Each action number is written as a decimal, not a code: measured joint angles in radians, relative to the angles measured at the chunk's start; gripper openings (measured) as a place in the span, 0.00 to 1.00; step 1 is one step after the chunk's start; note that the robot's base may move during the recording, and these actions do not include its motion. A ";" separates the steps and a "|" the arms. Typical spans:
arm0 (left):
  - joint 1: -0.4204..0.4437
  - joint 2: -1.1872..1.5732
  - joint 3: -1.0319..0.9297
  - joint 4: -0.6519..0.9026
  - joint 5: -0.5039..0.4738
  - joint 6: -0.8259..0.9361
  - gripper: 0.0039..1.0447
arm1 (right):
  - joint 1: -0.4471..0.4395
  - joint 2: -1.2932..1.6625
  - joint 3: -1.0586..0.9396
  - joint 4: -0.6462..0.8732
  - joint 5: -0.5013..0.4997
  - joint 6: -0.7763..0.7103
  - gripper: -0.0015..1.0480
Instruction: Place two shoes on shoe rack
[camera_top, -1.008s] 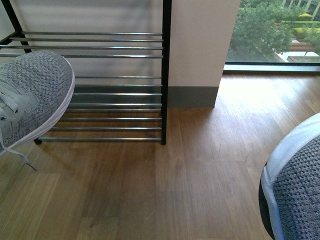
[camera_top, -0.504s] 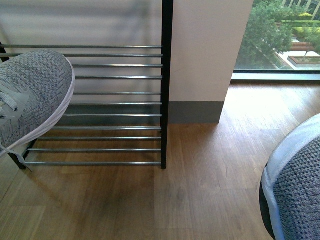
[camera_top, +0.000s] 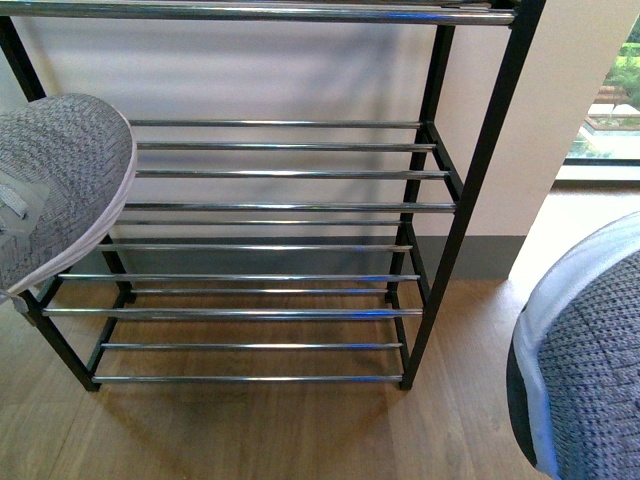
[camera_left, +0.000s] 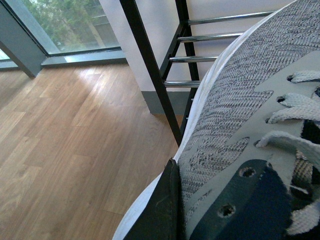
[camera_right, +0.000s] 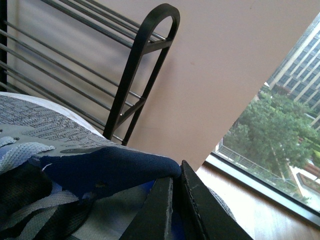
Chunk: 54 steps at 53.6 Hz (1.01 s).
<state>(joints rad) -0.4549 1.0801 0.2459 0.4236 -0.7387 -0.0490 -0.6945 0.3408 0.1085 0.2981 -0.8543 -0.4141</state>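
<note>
2 grey sneakers held before 1 shoe rack (camera_top: 470, 190)
The left sneaker (camera_top: 60, 180) is clamped in the left gripper (camera_left: 172, 202), the right sneaker (camera_top: 590, 370) in the right gripper (camera_right: 175, 202), both off the rack

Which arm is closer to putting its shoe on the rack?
Probably left. The left sneaker overlaps the shoe rack in the front view; the right sneaker hangs beyond its side post.

Bright daylight from the window (camera_top: 603, 110) at right. Glints on the shoe rack (camera_top: 270, 313); sneaker (camera_right: 60, 132) dim, shaded up close.
</note>
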 joint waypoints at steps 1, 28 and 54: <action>0.000 0.000 0.000 0.000 0.003 0.000 0.01 | 0.000 0.000 0.000 0.000 0.000 0.000 0.01; -0.003 0.000 0.000 0.000 0.016 0.000 0.01 | 0.000 0.001 -0.002 0.000 0.014 0.000 0.01; 0.000 0.000 0.000 0.000 0.007 0.000 0.01 | 0.000 -0.002 -0.002 0.000 -0.003 0.003 0.01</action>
<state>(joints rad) -0.4553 1.0798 0.2455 0.4236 -0.7315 -0.0490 -0.6941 0.3386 0.1070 0.2977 -0.8577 -0.4114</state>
